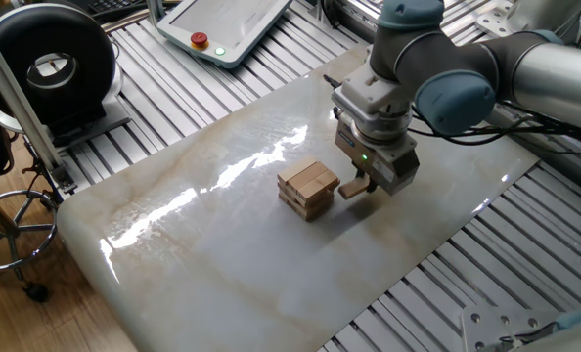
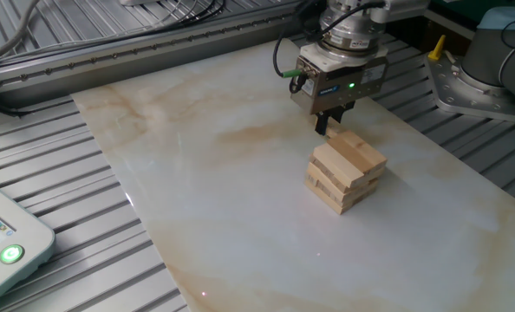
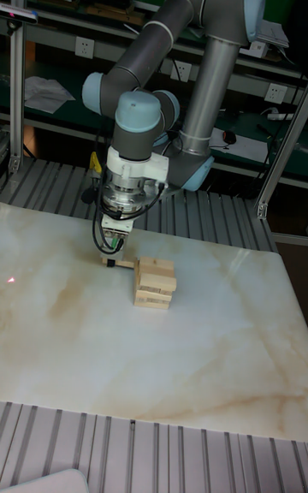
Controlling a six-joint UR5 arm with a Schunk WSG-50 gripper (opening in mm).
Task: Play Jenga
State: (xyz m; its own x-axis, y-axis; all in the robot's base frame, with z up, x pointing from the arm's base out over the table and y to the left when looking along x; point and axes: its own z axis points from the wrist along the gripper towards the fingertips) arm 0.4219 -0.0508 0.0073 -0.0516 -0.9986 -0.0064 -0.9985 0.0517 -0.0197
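The arm is bent down over the marble table [image 1: 222, 254], wrist vertical, with the gripper [image 1: 361, 186] pointed at the tabletop. The fingers are closed on a loose block [image 1: 353, 188], held level just above the surface; in the other fixed view this block is almost wholly hidden behind the gripper [image 2: 327, 128]. The tower [image 1: 308, 188] stands near the table's middle, just beside the gripper; the held block [image 3: 119, 264] is clear of the tower [image 3: 154, 282] by a small gap.
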